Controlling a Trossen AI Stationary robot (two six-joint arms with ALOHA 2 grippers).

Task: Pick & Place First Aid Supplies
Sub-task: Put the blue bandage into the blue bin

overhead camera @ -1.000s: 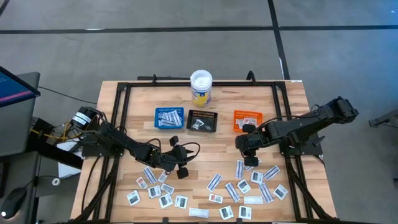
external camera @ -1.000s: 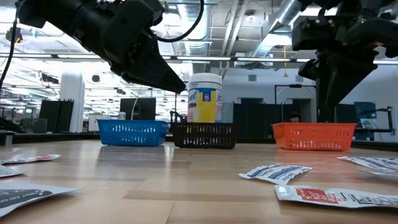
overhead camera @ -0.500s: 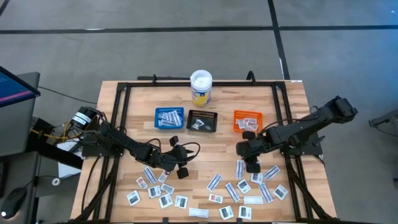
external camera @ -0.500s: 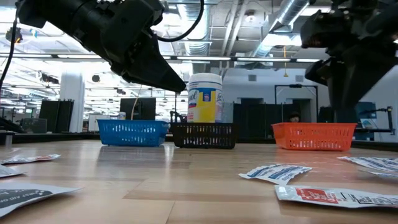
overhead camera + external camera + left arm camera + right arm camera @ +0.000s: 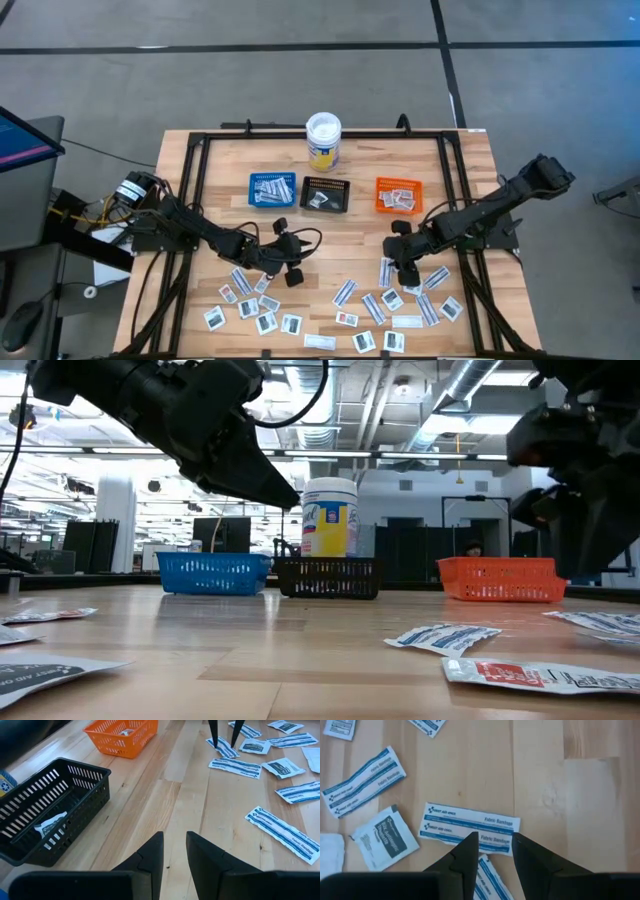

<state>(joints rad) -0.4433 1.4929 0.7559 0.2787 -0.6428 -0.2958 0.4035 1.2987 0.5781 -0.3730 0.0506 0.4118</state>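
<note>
The first aid supplies (image 5: 340,300) are flat paper packets scattered along the table's near side. My right gripper (image 5: 405,272) points steeply down, open, with its fingertips (image 5: 470,842) low over a white-and-blue strip packet (image 5: 465,822). That packet lies flat on the wood among the right-hand packets, and the left wrist view also shows it (image 5: 223,747). My left gripper (image 5: 174,836) hovers open and empty over bare wood left of centre (image 5: 296,258), pointing across the table toward the right arm's side. My right gripper comes from above with one finger on either side of the strip packet's middle (image 5: 492,831), the fingers lying across the strip. I cannot tell whether the tips touch it. The packet lies flat on the table.
Across the table's middle stands a row of a blue basket (image 5: 272,190), a black basket (image 5: 326,194) and an orange basket (image 5: 398,194), each holding packets. A white-lidded tub (image 5: 323,141) is behind them. A dark frame (image 5: 196,150) runs around the tabletop.
My right gripper has left the spot beside the orange basket and gone toward the table's near edge and down, tipping more steeply, until it is over the right-hand packets. Its finger gap looks unchanged. No packet has moved.
</note>
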